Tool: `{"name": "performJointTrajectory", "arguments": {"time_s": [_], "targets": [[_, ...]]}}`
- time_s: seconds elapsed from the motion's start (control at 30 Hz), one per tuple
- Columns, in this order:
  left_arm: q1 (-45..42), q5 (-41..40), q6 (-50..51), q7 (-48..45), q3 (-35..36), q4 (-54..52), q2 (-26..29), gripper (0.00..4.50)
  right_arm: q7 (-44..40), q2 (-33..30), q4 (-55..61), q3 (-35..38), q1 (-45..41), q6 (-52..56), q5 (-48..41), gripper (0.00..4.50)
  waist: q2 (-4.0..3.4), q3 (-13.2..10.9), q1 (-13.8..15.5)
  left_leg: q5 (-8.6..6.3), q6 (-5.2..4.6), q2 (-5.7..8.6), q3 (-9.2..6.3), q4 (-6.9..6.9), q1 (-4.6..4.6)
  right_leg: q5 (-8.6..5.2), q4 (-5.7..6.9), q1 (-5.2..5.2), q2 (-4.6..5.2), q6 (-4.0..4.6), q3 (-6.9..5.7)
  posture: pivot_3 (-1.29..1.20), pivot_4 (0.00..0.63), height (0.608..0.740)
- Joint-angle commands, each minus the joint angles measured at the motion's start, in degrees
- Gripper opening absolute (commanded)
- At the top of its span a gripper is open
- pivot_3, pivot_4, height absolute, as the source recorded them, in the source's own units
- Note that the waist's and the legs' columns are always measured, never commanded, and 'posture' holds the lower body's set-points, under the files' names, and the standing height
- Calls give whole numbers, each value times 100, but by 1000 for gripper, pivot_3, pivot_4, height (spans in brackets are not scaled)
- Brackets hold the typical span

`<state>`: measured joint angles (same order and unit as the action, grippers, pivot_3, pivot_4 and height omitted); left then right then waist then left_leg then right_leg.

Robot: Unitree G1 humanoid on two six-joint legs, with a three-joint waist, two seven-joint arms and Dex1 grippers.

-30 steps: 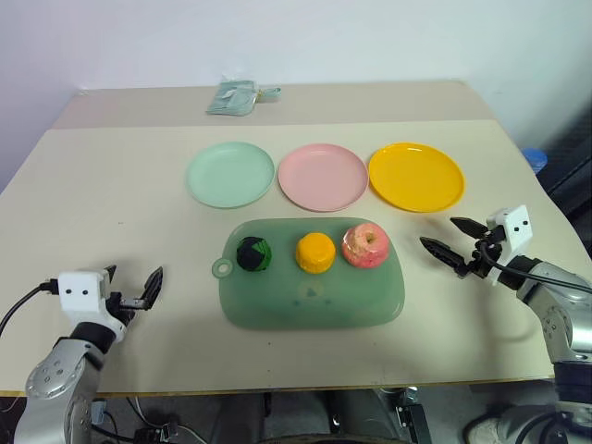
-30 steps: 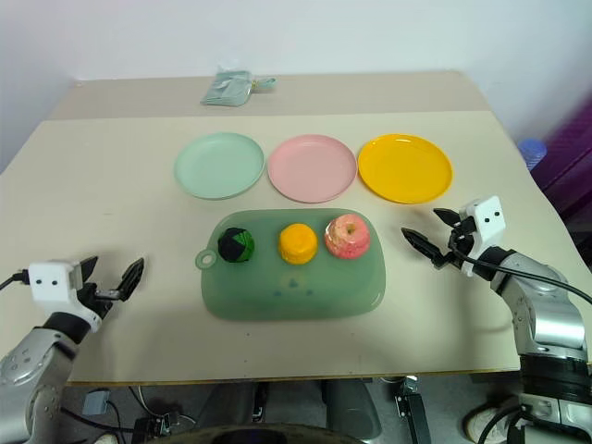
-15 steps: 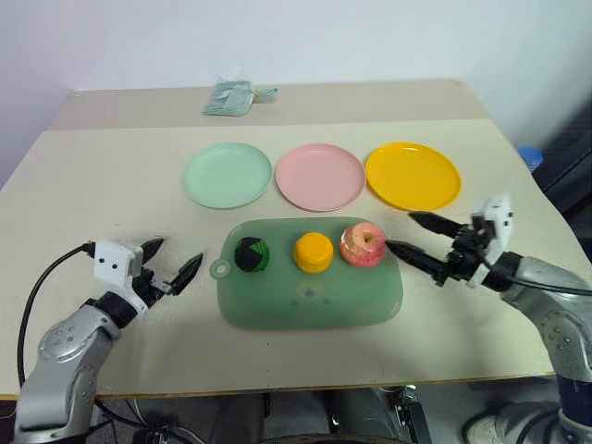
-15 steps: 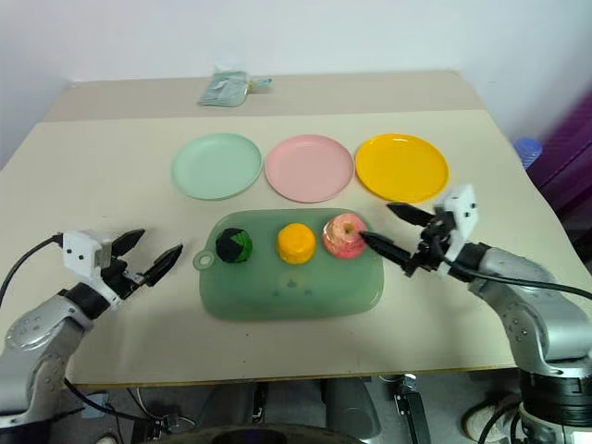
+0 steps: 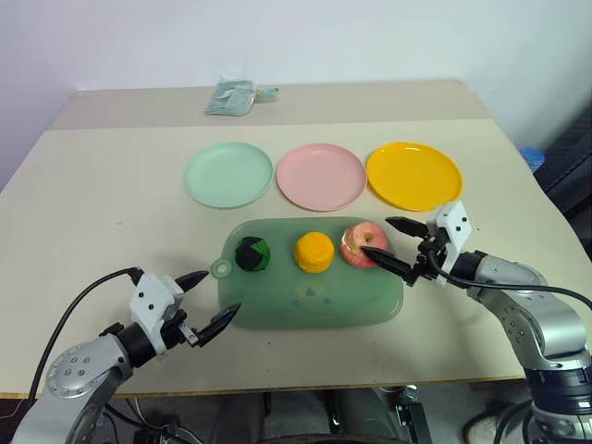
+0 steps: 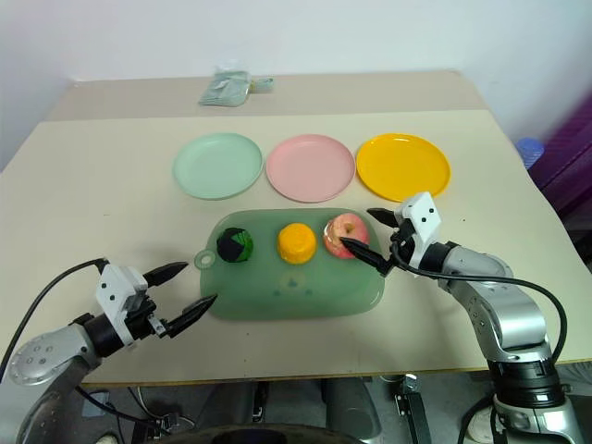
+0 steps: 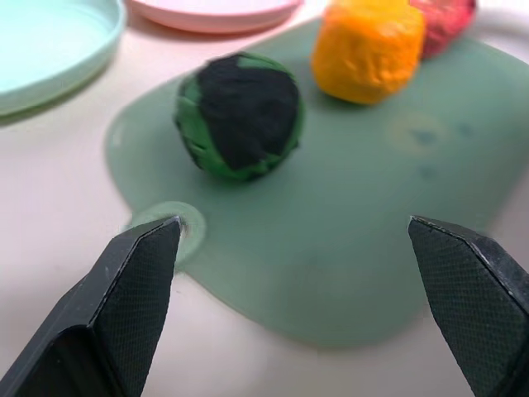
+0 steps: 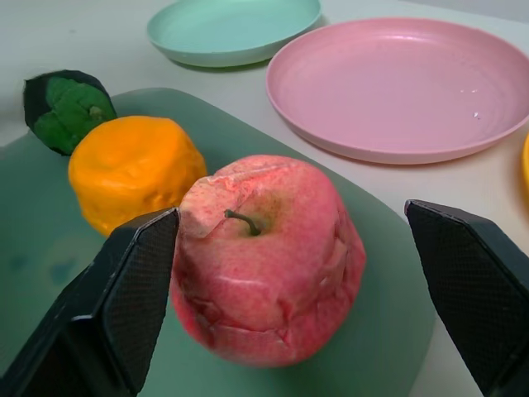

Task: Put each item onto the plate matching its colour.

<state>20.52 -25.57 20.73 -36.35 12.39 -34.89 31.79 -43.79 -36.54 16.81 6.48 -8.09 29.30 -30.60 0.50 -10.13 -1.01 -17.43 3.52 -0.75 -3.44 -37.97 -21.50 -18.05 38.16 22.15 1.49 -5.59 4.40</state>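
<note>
Right gripper lined up on the apple

The right gripper sat wide open, its fingers straddling the pink-red apple on the green board. The orange fruit was just past the apple, the pink plate beyond the fingertips.

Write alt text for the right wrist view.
A pink-red apple stands on a green board between the right gripper's two open black fingers. An orange-yellow fruit and a green-and-black ball sit beyond it on the board, with the pink plate and mint green plate behind.
</note>
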Motion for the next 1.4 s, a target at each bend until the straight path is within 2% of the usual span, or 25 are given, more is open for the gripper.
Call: {"name": "performJointTrajectory", "arguments": {"time_s": [0.03, 0.2, 0.47, 0.77, 0.93, 1.17, 1.4], "targets": [[-677, -162, 483, 893, 323, 111, -334, 4468, -248, -100, 401, 323, -60, -87, -328, 4451, -1, -2, 35, 1, -1, 2, -4, -1, -1, 0, 1, -3, -1, 0, -3, 0, 150, 740], [-1234, 162, 604, 1154, -28, 390, -473, 4468, -543, -363, 994, 145, 34, -3, -395, 4451, 0, 0, -1, 0, -2, 5, -3, -6, 0, 2, 1, -6, 1, -3, -7, 0, 150, 740], [-1803, 727, 241, 622, -931, 1089, -277, 4468, -552, -394, 1733, -305, 12, 261, -517, 4451, 3, 0, 9, -1, -3, 4, -4, -4, -2, 2, 0, -3, -1, -3, -7, 0, 150, 740], [-2342, 587, 319, -147, -1217, 1387, -47, 4468, -330, -294, 1992, -542, 183, 337, -520, 4451, 3, -1, 17, -1, -4, 4, -5, -4, -6, 2, -1, 1, 1, -2, -8, 0, 150, 740], [-2511, 261, 569, -366, -1238, 1235, -104, 4468, -232, -273, 2055, -578, 223, 344, -536, 4451, 4, -1, 14, -1, -4, 4, -5, -4, -6, 2, 0, 1, 1, -3, -8, 0, 150, 740], [-2513, 154, 842, -510, -1169, 1007, 201, 4468, -164, -269, 2079, -570, 242, 355, -561, 4451, 4, -1, 9, -1, -3, 3, -6, -4, -6, 2, 0, 2, 1, -3, -8, 0, 150, 740], [-2813, 217, 878, -590, -1442, 1052, 226, 4468, -199, -286, 2055, -610, 158, 413, -596, 4451, 5, -2, 21, -1, -3, 4, -6, -4, -6, 2, 0, 1, 0, -3, -8, 0, 150, 740]]}}
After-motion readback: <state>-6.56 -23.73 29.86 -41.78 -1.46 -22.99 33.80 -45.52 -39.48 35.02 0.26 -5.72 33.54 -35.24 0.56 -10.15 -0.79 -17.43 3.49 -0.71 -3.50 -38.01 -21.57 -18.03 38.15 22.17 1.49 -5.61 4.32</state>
